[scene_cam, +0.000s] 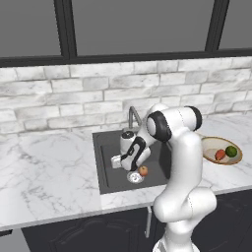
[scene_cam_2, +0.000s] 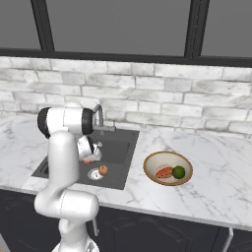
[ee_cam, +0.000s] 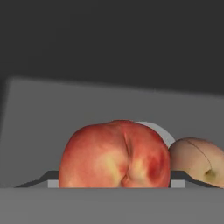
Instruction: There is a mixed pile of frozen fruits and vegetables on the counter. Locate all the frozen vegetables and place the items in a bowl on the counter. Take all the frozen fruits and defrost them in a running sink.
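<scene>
- Red fruit (ee_cam: 114, 154): a round, smooth-skinned ball, red with yellowish blotches and a crease down its face, sitting between the gripper (ee_cam: 114, 183) fingertips in the hand view, low inside the sink (scene_cam: 109, 170). In the right base view a reddish bit (scene_cam_2: 88, 161) shows just under the hand.
- The jaws stand apart with the red fruit between them; whether they press on it or are loose around it, I cannot tell.
- Second fruit (scene_cam: 143, 170): a smaller red-tan ball with a yellowish patch, lying on the basin floor just beside the round silver drain (scene_cam: 135, 177) and close to the red fruit.
- The sink is a dark grey rectangular basin with flat matte walls; a curved grey metal faucet (scene_cam: 132, 114) rises at its back edge.
- The bowl (scene_cam_2: 150, 163) is a shallow round dish with a tan, wood-like rim and pale inside, standing on the counter (scene_cam: 49, 162) to the right of the sink, well apart from it.
- In the bowl lie the elongated red-orange piece (scene_cam_2: 164, 172) and the dark green ball (scene_cam_2: 178, 172), side by side and touching or nearly so.
- The counter is white with grey marble veins, over dark cabinets; behind it a pale brick wall (scene_cam: 74, 93) and dark-framed windows.
</scene>
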Tool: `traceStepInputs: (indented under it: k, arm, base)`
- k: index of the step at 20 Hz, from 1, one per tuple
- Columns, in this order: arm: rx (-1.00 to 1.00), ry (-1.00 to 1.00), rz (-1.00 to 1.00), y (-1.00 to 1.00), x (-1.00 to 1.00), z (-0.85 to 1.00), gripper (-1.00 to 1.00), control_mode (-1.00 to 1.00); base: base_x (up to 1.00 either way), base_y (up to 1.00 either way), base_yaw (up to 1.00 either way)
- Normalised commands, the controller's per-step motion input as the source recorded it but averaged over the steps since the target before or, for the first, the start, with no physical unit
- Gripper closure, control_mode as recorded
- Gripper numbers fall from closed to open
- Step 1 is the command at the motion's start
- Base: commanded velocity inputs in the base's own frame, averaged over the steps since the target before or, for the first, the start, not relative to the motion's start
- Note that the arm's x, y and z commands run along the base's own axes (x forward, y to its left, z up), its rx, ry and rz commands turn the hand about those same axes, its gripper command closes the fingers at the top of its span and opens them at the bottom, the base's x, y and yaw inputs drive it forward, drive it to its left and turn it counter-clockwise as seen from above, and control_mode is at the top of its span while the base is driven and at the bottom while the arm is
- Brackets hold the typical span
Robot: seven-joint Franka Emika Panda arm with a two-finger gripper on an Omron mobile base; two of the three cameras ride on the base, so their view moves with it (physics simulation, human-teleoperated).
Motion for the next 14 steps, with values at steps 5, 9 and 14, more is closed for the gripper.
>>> traceStepInputs:
  k: [5, 9, 14]
  arm:
    - [0.00, -0.03, -0.03, 0.00, 0.29, -0.35, 1.00, -1.00]
    - [0.00, -0.03, 0.00, 0.00, 0.31, -0.34, 1.00, -1.00]
    - [0.00, -0.01, 0.00, 0.00, 0.24, -0.36, 1.00, -1.00]
  base:
    - [0.00, 0.00, 0.00]
    - [0.00, 0.00, 0.00]
    - [0.00, 0.00, 0.00]
